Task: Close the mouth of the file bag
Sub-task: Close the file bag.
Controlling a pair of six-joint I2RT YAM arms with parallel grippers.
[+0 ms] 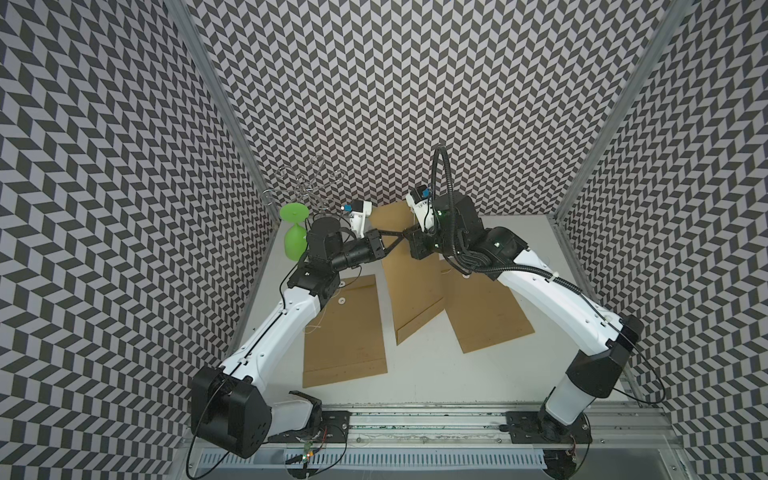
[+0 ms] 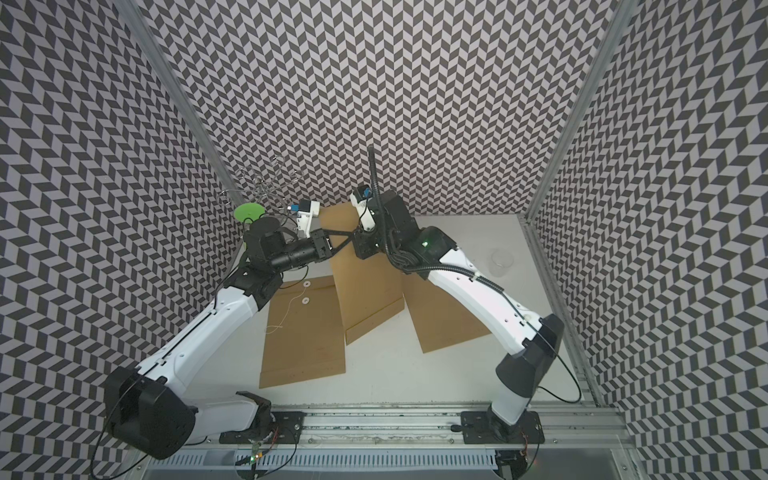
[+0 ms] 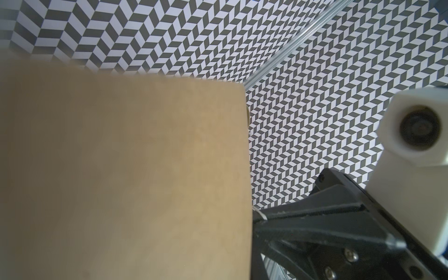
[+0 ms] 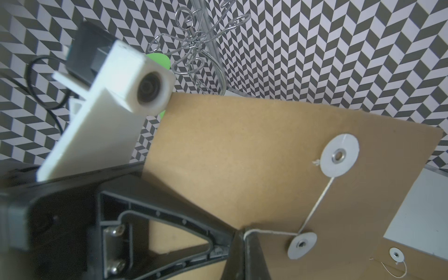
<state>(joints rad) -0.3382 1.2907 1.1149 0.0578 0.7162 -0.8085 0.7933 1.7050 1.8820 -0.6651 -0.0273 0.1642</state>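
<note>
We list: left tool (image 1: 399,236) clamped on middle file bag (image 1: 411,291); right tool (image 4: 243,236) pinching its string (image 4: 315,206); wire rack (image 1: 307,187), green glass (image 1: 296,232) far left.

You had both top views set high above the left pincer (image 1: 398,238) and right pincer (image 1: 410,236), looking down and sharing the whole table (image 1: 415,374), while each wrist camera sat close behind its own pincer, facing the other.
</note>
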